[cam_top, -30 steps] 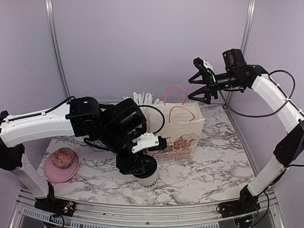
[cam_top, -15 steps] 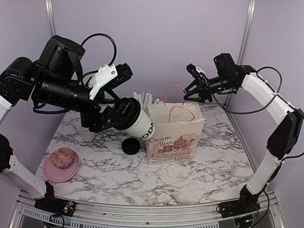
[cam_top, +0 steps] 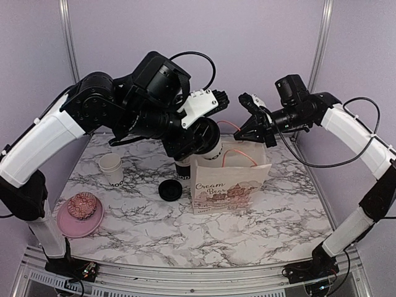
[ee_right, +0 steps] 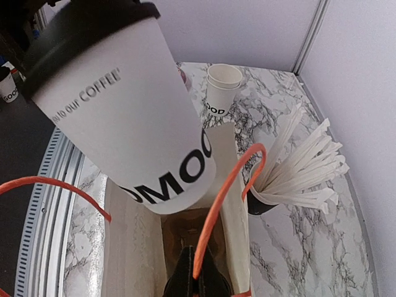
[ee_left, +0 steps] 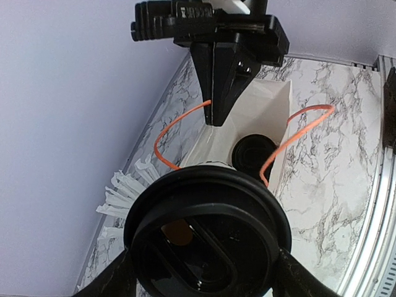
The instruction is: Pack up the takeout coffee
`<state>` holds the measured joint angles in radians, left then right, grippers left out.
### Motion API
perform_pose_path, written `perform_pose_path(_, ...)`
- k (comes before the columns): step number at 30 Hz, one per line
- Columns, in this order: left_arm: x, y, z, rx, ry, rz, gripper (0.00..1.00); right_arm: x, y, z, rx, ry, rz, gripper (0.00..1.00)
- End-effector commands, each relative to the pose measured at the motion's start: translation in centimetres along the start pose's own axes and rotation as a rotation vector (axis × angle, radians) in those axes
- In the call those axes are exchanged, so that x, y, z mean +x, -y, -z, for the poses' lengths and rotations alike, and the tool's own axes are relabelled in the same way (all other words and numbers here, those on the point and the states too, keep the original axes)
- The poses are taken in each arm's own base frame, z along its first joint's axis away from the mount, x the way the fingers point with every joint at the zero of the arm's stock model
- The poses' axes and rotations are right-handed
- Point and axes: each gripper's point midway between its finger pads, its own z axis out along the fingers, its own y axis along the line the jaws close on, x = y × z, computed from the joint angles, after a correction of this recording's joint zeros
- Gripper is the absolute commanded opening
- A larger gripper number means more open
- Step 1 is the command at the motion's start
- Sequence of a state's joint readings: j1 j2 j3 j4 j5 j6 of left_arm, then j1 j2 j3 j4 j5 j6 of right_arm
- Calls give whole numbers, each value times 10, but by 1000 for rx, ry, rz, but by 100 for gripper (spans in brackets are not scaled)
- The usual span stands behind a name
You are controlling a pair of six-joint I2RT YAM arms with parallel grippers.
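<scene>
Left gripper (cam_top: 201,139) is swinging the lidded cup (ee_right: 136,117) in over the bag (cam_top: 229,189), jaws spread around it. Right gripper (ee_right: 198,281), newly closed, is pinching the handle (ee_right: 216,198). Next: lowering straight in.

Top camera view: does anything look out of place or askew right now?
Yes. The lidded cup in the left end effector hangs steeply tilted over the bag, not upright. A loose black lid lies on the table left of the bag.
</scene>
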<state>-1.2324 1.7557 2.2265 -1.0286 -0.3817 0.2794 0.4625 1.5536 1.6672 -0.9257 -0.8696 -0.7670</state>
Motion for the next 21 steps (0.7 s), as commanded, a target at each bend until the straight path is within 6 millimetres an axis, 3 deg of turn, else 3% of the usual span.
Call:
perform_pose_path(1, -19, -10, -2, -62, 52, -34, 52, -20, -14, 17, 27, 57, 35, 0)
perform_pose_path(11, -11, 31, -38, 70, 12, -72, 48, -32, -41, 23, -41, 124, -7, 0)
perform_pose_path(15, 3, 52, -45, 92, -34, -105, 48, -31, -51, 23, -65, 140, -14, 0)
perform_pose_path(21, 27, 63, -53, 93, -103, -134, 47, -33, -67, 28, -109, 166, 14, 0)
